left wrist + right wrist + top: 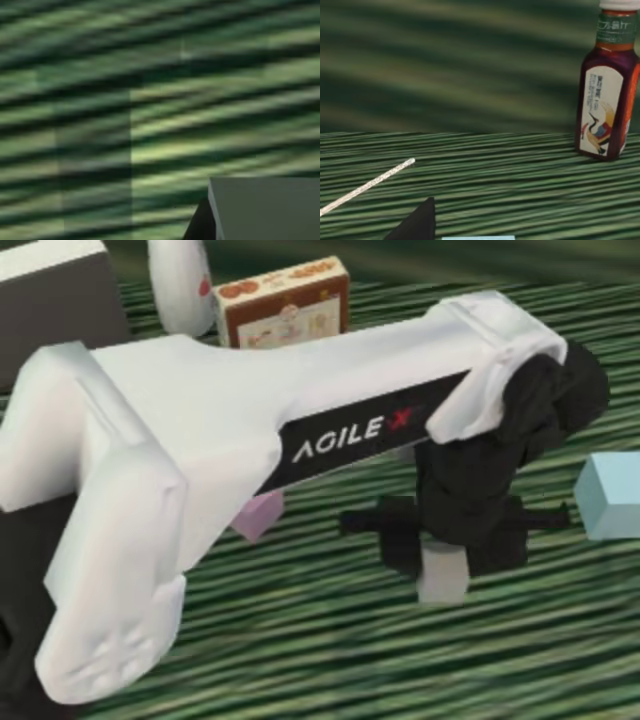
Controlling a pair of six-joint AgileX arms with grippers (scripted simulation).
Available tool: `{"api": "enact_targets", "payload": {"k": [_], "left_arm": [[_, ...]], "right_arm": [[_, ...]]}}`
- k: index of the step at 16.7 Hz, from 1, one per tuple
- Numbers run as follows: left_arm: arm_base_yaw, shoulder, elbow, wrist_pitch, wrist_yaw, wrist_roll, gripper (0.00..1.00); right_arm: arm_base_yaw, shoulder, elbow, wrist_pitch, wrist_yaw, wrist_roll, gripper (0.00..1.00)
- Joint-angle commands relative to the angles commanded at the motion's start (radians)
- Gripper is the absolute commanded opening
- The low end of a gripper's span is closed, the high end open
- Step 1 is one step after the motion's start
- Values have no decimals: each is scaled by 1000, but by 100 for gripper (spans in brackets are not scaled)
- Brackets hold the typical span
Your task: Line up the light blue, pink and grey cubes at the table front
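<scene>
Left arm: the white AgileX arm reached from the left side across the middle of the green striped bench [330,640].
Left claw: the left claw [445,552] hung black over the grey cube [443,572], its fingers either side of the cube's top; whether they pinched it or stood just clear, I could not tell.
Grey cube: it sat a little right of centre on the bench; in the left wrist view a grey surface [267,207] filled one corner.
Pink cube: the pink cube [256,513] peeked out from under the left arm, left of the grey one and apart from it.
Light blue cube: the light blue cube [610,495] stood at the right edge, well apart from the grey one.
Right claw: out of the top view; I could not tell how its fingers stood.
Far side: a large grey block [55,295], a white bottle [180,280] and a printed box [285,302] stood at the back left.
Right wrist view: a dark drink bottle [607,95] stood upright, and a thin white stick [367,186] lay on the stripes.
</scene>
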Motion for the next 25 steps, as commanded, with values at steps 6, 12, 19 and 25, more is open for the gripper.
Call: {"api": "enact_targets", "payload": {"k": [6,12,19,25], "left_arm": [[-55,-2,19,-5,-5,-59,0],[-50,14,-72,104,-4,-58,0],[-54,43,-184,243,-4,-58,0],[-54,43,-184,243,-4,-58,38]], "right_arm": [[0,0,0,0,0,0,100],[0,0,0,0,0,0,100],[0,0,0,0,0,0,100],[0,0,0,0,0,0,100]]}}
